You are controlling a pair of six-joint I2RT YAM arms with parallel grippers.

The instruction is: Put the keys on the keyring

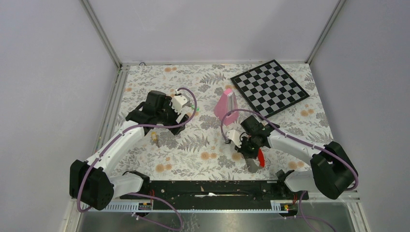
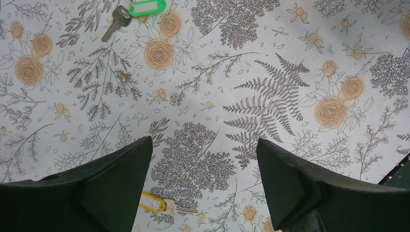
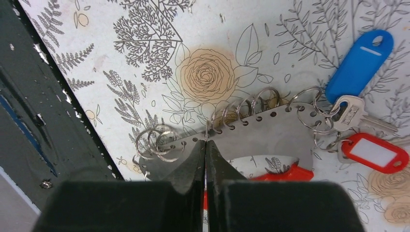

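Keyring [image 3: 270, 133] at lower centre of right wrist view, flat on floral table [image 3: 241, 29]; grey plate strung with small split rings, red bar below. Right gripper [image 3: 205, 145] closed, tips pinching a split ring on plate's edge. Blue-tagged key [image 3: 360, 65] and red-tagged key [image 3: 374, 152] at right. Left gripper [image 2: 203, 142] wide open; yellow-tagged key [image 2: 152, 203] at frame bottom, green-tagged key [image 2: 147, 7] top left.

Between left pincer [image 2: 204, 141] tips: we find bare cloth [image 2: 203, 96], passable.
Ahead of right pincer [image 3: 206, 142]: we meet keyring [image 3: 270, 133], split rings [image 3: 241, 113].
Its right: blue-tagged key [image 3: 360, 65], red-tagged key [image 3: 374, 152].
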